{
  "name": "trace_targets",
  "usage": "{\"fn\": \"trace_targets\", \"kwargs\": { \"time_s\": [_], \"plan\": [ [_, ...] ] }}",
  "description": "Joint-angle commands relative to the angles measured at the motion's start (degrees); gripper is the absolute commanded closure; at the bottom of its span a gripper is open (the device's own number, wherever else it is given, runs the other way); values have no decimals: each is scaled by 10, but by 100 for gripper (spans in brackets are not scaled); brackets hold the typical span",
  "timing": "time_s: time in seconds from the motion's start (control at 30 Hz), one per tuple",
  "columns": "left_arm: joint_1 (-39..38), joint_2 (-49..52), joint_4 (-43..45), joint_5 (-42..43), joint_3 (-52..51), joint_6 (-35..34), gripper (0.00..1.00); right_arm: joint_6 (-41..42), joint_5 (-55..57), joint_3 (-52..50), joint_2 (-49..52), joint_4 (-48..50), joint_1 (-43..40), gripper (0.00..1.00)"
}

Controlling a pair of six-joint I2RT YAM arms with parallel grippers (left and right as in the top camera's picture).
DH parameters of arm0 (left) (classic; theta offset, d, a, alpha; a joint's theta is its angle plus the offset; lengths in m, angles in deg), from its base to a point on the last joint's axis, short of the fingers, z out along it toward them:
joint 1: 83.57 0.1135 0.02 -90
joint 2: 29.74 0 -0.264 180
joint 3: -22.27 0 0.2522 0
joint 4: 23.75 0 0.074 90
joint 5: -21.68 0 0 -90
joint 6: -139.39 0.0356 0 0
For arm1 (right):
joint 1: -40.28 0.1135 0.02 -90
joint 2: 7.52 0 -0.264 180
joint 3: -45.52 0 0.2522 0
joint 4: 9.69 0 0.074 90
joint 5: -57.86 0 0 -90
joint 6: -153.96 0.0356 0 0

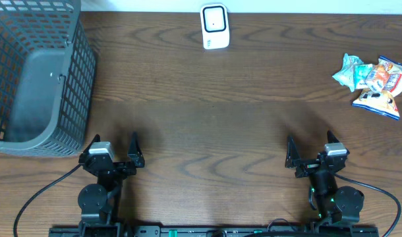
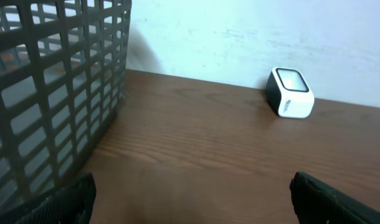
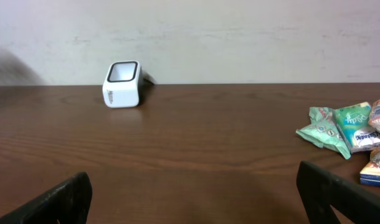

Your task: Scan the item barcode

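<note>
At twelve o'clock on the brown wooden tabletop (image 1: pixel 207 112) sits a white boxy scanner (image 1: pixel 215 26), colourful snack packets (image 1: pixel 374 80) at two o'clock; left end effector (image 1: pixel 115 147) and right end effector (image 1: pixel 311 150) gape empty.

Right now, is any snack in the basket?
No, the snacks sit piled at far right, well apart from the basket at left.

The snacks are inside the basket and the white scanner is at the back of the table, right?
No. The snacks lie on the bare table, far right, not inside the basket; the overhead view shows it. The scanner is at the back.
</note>
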Motion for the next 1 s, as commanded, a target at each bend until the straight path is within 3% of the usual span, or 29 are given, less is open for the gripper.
{"fn": "trace_targets", "kwargs": {
  "time_s": [0.0,0.97],
  "plan": [
    [2,-5,-19,-3,-11,51,2,-9,4,0,-4,-3,-3,1],
    [2,-4,-20,-27,-11,48,2,-9,4,0,-4,-3,-3,1]
  ]
}}
